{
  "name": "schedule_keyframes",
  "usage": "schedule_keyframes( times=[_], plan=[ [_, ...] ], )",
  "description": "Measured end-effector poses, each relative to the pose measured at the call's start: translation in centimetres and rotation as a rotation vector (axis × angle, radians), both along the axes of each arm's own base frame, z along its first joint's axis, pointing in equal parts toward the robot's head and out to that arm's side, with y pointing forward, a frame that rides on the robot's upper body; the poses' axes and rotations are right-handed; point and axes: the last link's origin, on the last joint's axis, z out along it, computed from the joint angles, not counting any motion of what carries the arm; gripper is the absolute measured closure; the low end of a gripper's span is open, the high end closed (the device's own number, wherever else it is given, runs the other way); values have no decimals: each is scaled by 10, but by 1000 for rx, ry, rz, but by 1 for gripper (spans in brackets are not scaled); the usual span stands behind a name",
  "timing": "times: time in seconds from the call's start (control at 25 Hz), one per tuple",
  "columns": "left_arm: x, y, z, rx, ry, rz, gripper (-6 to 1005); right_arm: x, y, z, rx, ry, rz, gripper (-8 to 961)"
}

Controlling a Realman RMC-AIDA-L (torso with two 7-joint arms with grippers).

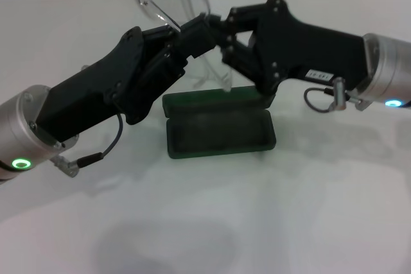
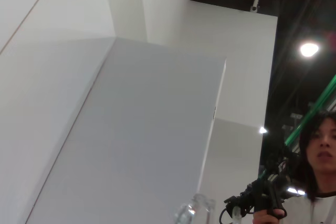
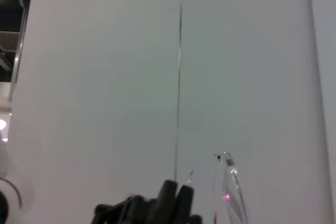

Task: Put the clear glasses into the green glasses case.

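The clear glasses [image 1: 168,4] are held up in the air above the green glasses case [image 1: 218,134], their thin arms [image 1: 215,74] hanging down toward it. The case lies open on the white table [image 1: 308,210], lid raised behind the dark tray. My left gripper [image 1: 187,30] comes in from the left and is shut on the glasses near one lens. My right gripper [image 1: 223,35] meets it from the right, its fingers closed on the frame. A bit of the clear glasses [image 2: 193,211] shows in the left wrist view, and a clear lens edge [image 3: 229,187] in the right wrist view.
A white wall rises behind the table. In the left wrist view a person [image 2: 320,171] stands off to the side holding a black device. White tabletop lies in front of the case.
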Motion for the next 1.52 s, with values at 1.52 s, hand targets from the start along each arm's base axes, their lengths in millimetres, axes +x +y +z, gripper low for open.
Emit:
schedule_keyframes(
  times=[1.52],
  plan=[
    [-5, 1, 0, 11, 6, 38, 944, -4, -4, -5, 5, -24, 42, 889]
  ],
)
